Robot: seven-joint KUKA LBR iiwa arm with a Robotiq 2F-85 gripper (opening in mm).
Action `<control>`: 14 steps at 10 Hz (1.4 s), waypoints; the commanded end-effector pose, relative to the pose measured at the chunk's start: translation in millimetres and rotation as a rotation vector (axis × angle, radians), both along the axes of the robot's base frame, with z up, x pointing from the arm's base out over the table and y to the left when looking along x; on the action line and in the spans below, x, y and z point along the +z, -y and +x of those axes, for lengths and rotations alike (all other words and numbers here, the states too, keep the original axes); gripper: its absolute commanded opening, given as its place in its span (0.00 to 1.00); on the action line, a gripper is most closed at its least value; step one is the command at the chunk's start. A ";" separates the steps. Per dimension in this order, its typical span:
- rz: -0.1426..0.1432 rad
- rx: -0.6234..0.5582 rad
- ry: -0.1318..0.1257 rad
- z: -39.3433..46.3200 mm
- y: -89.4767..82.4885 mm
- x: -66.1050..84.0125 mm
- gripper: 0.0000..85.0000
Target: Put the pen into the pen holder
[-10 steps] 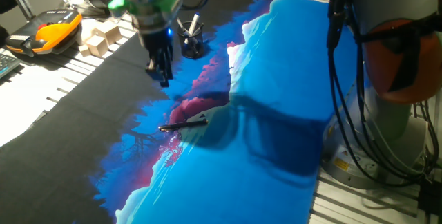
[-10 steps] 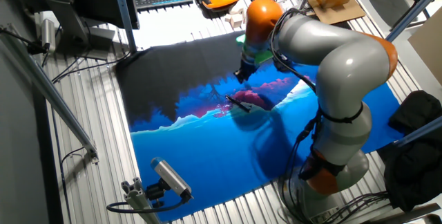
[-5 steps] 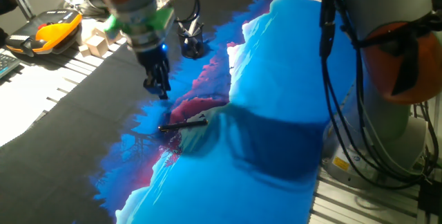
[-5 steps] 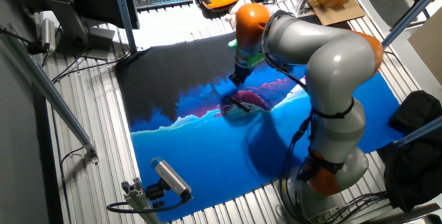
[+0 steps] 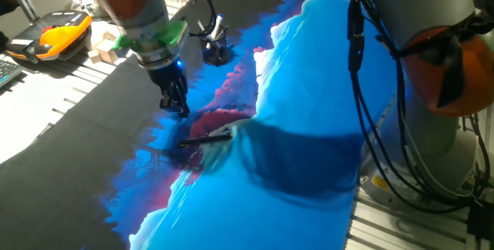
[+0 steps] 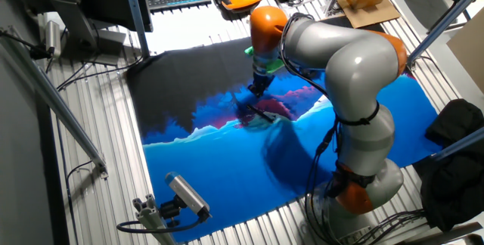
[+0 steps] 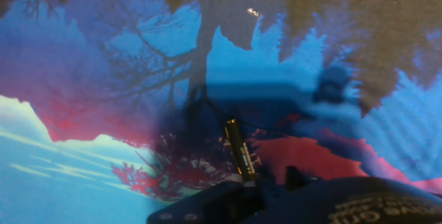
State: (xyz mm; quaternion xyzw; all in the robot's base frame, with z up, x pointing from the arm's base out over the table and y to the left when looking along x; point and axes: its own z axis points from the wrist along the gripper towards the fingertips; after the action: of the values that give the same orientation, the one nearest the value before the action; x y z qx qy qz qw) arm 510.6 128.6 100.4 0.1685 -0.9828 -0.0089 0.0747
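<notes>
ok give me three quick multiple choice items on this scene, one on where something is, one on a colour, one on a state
1. Where is the slender dark pen?
A. Lying flat on the blue and pink printed mat
B. Standing in the small round black pen holder
C. Between the gripper's fingers

2. What colour is the band around the arm's wrist just above the gripper?
A. Red
B. Green
C. Yellow

3. How does the gripper stand to the pen?
A. Closed on it and lifting
B. Above the mat beside it, apart from it
C. Pressing it into the holder

Answers: 1 A, the pen lies along the mat, away from the holder. 2 B, a green ring shows over the dark fingers. 3 B, a gap of mat shows between the fingertips and the pen in the one fixed view.
</notes>
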 end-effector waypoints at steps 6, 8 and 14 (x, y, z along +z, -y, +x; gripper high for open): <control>-0.010 -0.070 -0.054 3.0 -14.1 -4.2 0.20; -0.023 -0.020 -0.068 4.0 -16.2 -2.4 0.00; 0.004 0.090 -0.044 1.8 -18.3 -5.4 0.00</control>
State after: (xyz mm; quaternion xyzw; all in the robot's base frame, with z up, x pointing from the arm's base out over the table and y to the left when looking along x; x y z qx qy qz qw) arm 512.4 146.8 94.6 0.2097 -0.9728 -0.0108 0.0981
